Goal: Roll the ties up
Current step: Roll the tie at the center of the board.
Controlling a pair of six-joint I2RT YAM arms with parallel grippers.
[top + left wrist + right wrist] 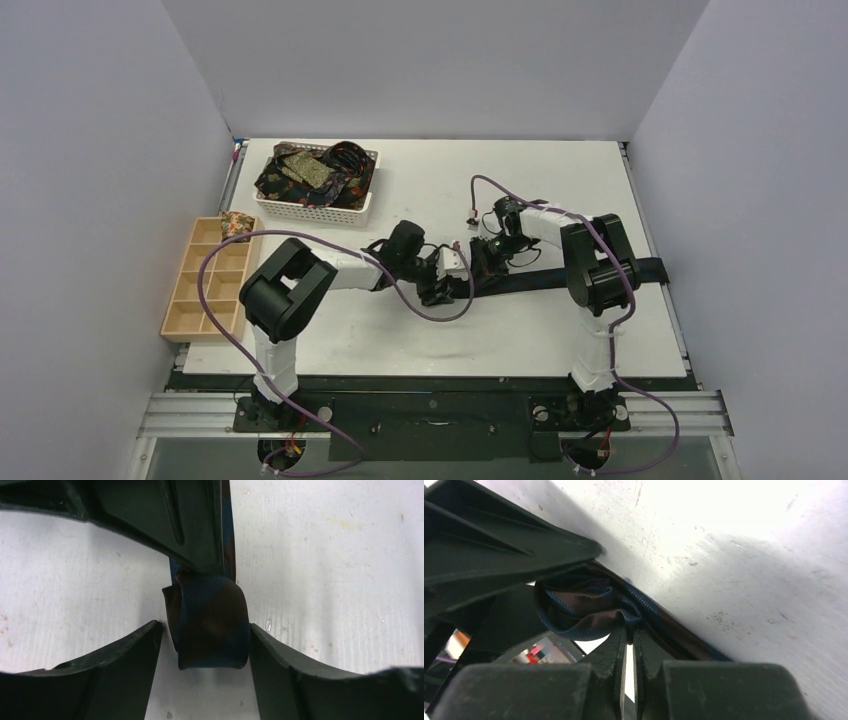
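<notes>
A dark blue and brown tie (540,282) lies in a strip across the table, its left end curled into a small loose roll (210,625). My left gripper (205,626) is open with that roll between its fingers; the right finger (280,655) touches the roll and the left one stands just off it. My right gripper (630,629) is shut, pinching a fold of the tie (584,607) at the roll's inner edge. From above, both grippers meet at mid-table, left (450,275) and right (478,258). In the left wrist view the right gripper's finger (190,525) comes down onto the tie behind the roll.
A white lattice basket (360,212) with several loose patterned ties stands at the back left. A pale wooden compartment tray (200,300) lies at the left edge, a patterned rolled tie (237,225) in its far compartment. Grey walls close in on three sides.
</notes>
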